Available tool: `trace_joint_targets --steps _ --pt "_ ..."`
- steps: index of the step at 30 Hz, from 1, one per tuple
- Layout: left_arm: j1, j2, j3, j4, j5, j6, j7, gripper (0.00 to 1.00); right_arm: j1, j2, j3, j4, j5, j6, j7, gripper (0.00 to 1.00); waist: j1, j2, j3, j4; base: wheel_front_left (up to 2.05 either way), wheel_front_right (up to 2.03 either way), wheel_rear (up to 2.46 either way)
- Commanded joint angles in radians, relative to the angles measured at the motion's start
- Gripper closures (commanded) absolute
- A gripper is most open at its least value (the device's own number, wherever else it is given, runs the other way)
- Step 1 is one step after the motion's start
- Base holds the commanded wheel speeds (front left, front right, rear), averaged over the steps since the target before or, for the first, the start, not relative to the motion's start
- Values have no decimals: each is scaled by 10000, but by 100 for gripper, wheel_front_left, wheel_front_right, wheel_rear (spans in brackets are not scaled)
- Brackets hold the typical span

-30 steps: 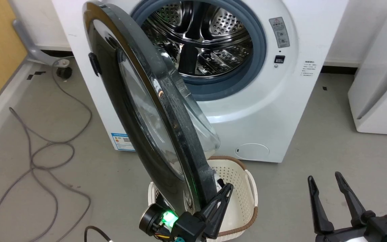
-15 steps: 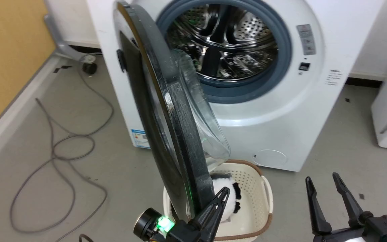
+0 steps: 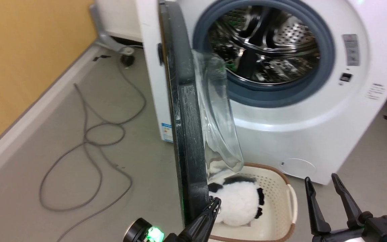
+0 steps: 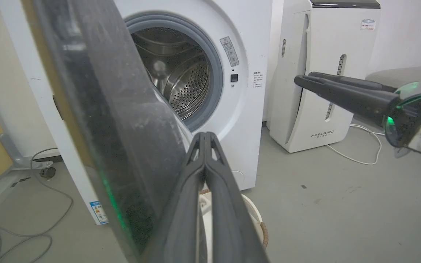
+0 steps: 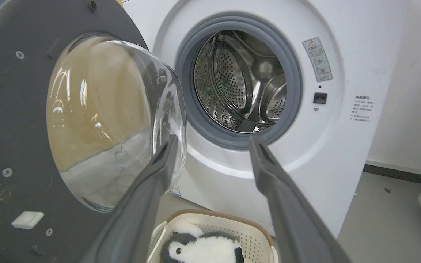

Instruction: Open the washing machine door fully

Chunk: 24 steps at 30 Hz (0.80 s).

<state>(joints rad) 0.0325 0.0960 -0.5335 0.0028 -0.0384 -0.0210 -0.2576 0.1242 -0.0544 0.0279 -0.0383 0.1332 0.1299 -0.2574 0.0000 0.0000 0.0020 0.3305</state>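
Now, the washing machine door (image 3: 186,134): open, edge-on in the head view, standing out from the left side of the washing machine (image 3: 281,134); clear glass bowl bulging toward the drum side, dark grey inner face toward the right wrist camera.
Left gripper (image 4: 205,136): fingers pressed together, nothing between them; tip at the door's lower inner edge, touching or just beside it, cannot tell which.
Right gripper (image 3: 320,178): fingers spread wide, holding nothing; well apart from the door, at the lower right of the head view, above bare floor.
Drum (image 3: 267,43): perforated steel, exposed inside the grey-blue rubber ring (image 3: 274,97).
Basket (image 3: 291,201): cream with a brown rim, on the floor just before the machine, partly below the glass bowl.
Plush toy (image 3: 240,201): black and white, lying in the basket.
Cable (image 3: 89,143): grey, looped on the floor left of the door.
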Motion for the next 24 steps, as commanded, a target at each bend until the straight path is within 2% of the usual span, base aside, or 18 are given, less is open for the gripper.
trace_joint_targets --steps 1,15,24 --pt "108 113 113 -14 45 27 -42 100 82 41 2 25 32 8 -44 0 0 0 9 241 0 0 0" --pt "283 369 197 -208 52 77 -42 100 1 41 -5 53 70 8 -44 0 0 0 201 1608 0 0 0" --pt "461 489 849 -487 -112 566 -42 100 -373 41 328 208 -78 8 -44 0 0 0 534 1942 0 0 0"
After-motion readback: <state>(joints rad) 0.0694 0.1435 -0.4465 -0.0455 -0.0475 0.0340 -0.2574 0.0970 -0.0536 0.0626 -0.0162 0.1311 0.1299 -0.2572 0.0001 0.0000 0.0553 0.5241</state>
